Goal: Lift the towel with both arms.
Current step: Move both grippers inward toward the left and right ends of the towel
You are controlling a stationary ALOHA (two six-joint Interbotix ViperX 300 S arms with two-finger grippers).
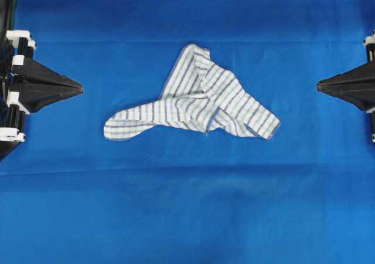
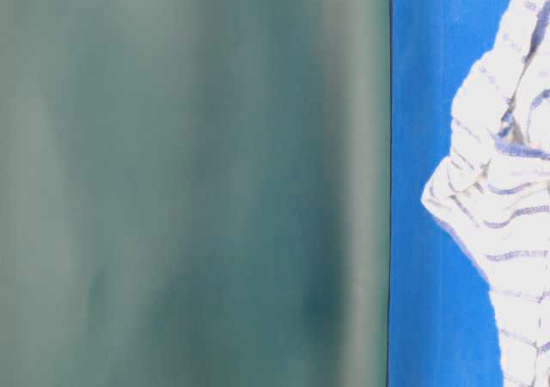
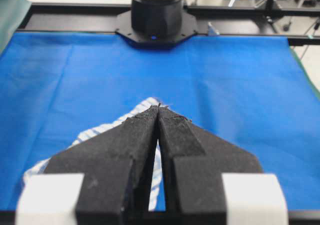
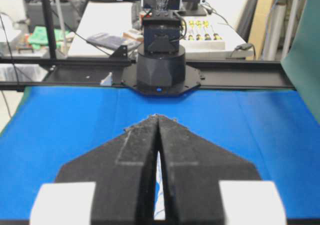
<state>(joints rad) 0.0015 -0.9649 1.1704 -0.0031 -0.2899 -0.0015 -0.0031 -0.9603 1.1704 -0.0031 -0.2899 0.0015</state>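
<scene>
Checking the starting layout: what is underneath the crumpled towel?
The striped towel lies bunched on the blue cloth, which shows all around it. Whatever sits under its folds is covered and cannot be seen.

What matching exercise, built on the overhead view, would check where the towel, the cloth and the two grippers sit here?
Things:
1. towel
2. left gripper
3. right gripper
4. blue cloth

Places or states:
A. shut, at the right edge
B. crumpled in the middle, untouched
C. covers the whole table
D. shut, at the left edge

Pairs: 1-B, 2-D, 3-A, 4-C
</scene>
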